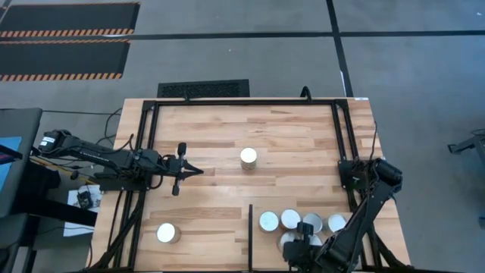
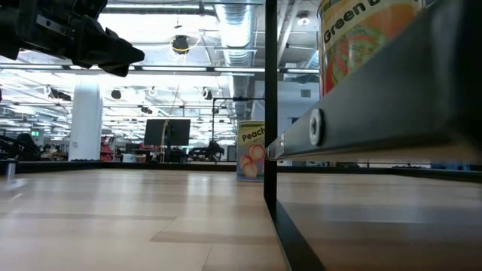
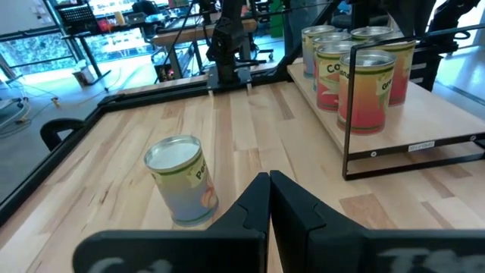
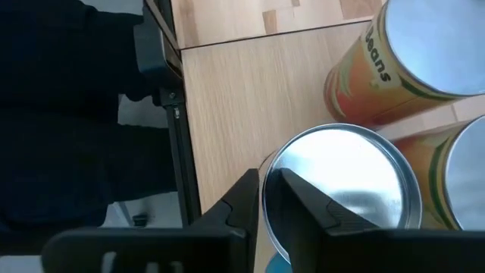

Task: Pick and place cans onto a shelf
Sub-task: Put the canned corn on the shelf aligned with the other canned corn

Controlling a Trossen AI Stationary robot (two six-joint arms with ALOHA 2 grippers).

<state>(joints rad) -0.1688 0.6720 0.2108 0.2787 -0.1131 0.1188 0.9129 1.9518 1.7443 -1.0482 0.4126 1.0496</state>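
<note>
One can (image 1: 248, 158) stands upright on the middle of the table, and shows with a peach label in the left wrist view (image 3: 182, 182) and the low view (image 2: 252, 150). Another can (image 1: 167, 233) stands near the left front. Several cans (image 1: 290, 219) stand upright on the shelf (image 1: 265, 254) at the front right, beyond the black divider bar (image 1: 251, 235). My left gripper (image 1: 198, 171) is shut and empty, level above the table, left of the middle can; its fingers (image 3: 269, 189) lie together. My right gripper (image 4: 271, 186) is partly open over a shelf can's silver top (image 4: 341, 189). My right gripper points down over the near edge of a shelf can's top (image 4: 303, 163); I cannot tell whether the fingertips touch it. The can stands upright on the shelf among the others.
Black frame tubing (image 1: 151, 144) runs round the table's left, far and right sides. The right arm (image 1: 371, 197) reaches over the shelf's cans. Bare wood lies between the middle can and the divider.
</note>
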